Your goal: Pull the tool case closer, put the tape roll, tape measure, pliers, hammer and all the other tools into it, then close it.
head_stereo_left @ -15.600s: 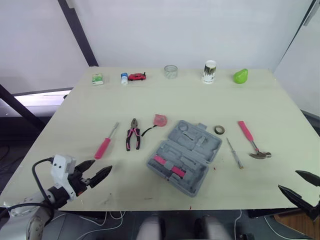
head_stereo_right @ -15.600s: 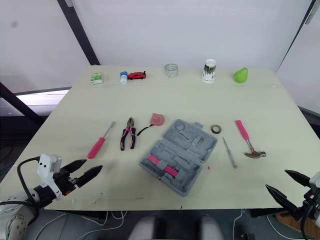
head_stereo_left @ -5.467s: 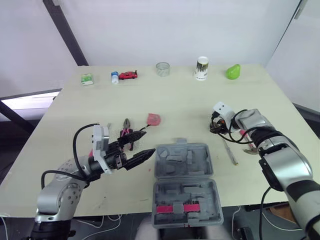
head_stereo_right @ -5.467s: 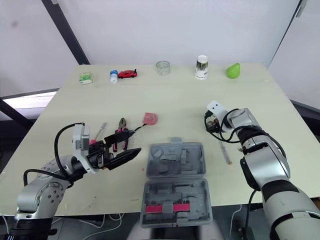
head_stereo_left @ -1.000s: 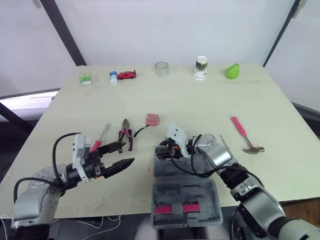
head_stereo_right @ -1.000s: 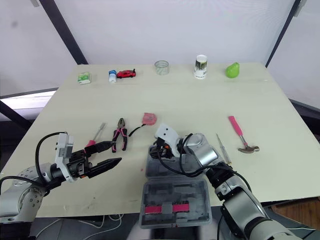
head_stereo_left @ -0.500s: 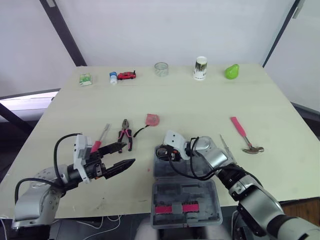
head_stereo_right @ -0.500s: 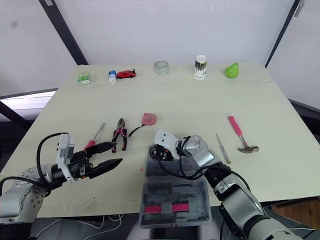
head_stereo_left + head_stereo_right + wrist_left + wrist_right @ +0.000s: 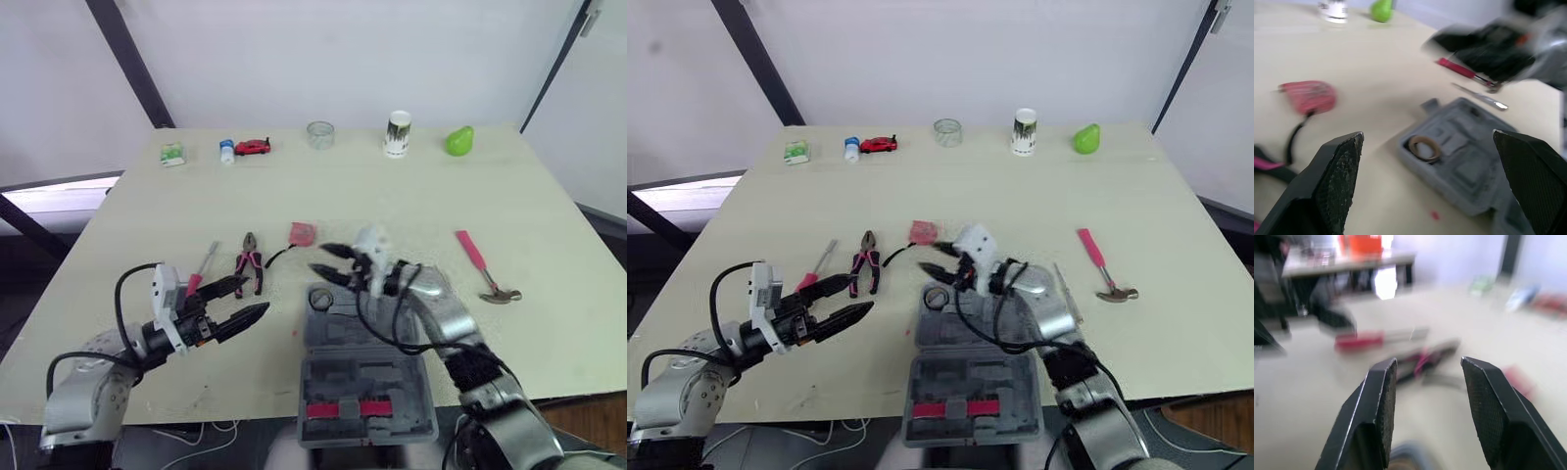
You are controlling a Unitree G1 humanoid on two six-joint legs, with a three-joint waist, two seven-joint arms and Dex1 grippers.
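Note:
The grey tool case (image 9: 364, 370) lies open near the table's front edge. The tape roll (image 9: 937, 298) rests in the far left corner of its far half. Just above and behind that corner hovers my right gripper (image 9: 328, 262), open and holding nothing. My left gripper (image 9: 240, 300) stands open left of the case, close to the pink pliers (image 9: 245, 266) and the pink screwdriver (image 9: 201, 275). Behind the case lies the red tape measure (image 9: 302, 233). To its right are the pink-handled hammer (image 9: 482, 266) and a thin metal screwdriver (image 9: 1065, 290).
Along the far edge stand a green box (image 9: 172, 153), a small bottle (image 9: 226, 151), a red toy car (image 9: 254, 148), a glass jar (image 9: 319, 134), a white cup (image 9: 398, 134) and a green pear (image 9: 458, 140). The table's centre behind the tools is bare.
My right gripper has risen off the case's far left corner and opened, leaving the tape roll lying in the case. The left gripper has stayed roughly in place.

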